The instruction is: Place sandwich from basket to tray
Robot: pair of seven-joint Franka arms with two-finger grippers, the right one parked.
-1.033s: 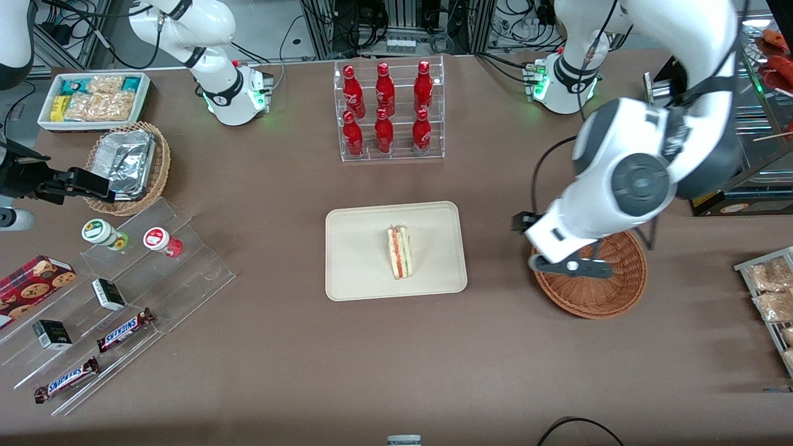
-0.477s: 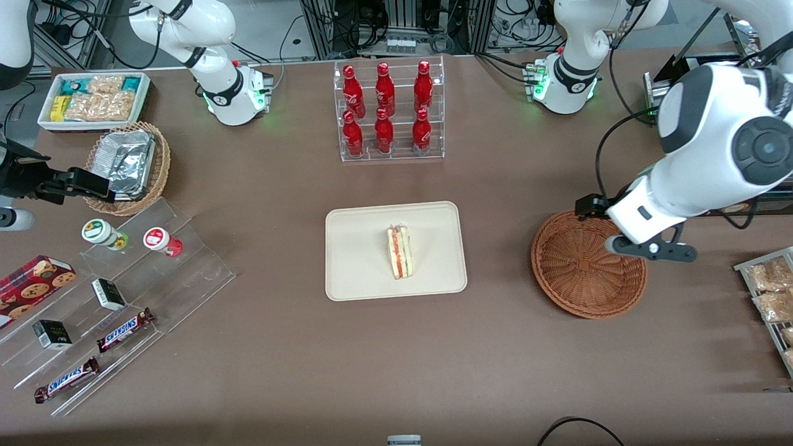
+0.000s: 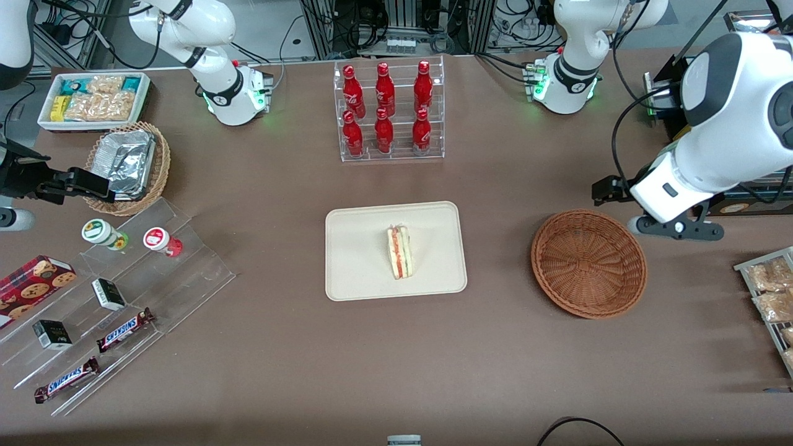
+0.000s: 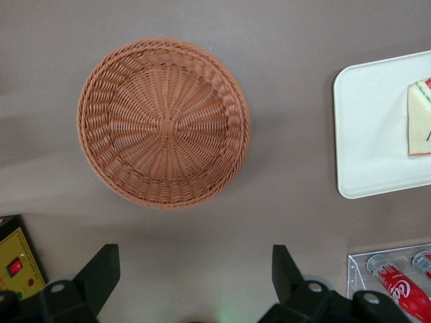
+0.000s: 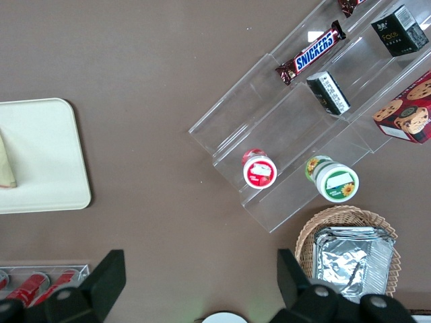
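The sandwich (image 3: pixel 400 252), a pale wedge with red, orange and green layers, lies on the cream tray (image 3: pixel 359 272) in the middle of the table; its cut edge also shows in the left wrist view (image 4: pixel 419 121) on the tray (image 4: pixel 367 128). The reddish-brown wicker basket (image 3: pixel 588 263) stands bare beside the tray, toward the working arm's end (image 4: pixel 163 121). My gripper (image 3: pixel 676 227) hangs above the table just past the basket's rim, farther from the front camera. Its fingers (image 4: pixel 101 269) stand wide apart with nothing between them, so it is open.
A clear rack of red bottles (image 3: pixel 387 111) stands farther from the front camera than the tray. Snack packets on a rack (image 3: pixel 771 291) lie at the working arm's table edge. Stepped acrylic shelves with candy bars (image 3: pixel 118 291) and a tan foil-filled basket (image 3: pixel 127 164) sit toward the parked arm's end.
My gripper has swung off the basket, moving away from the tray and away from the front camera, leaving the whole basket uncovered. The sandwich has stayed put on the tray.
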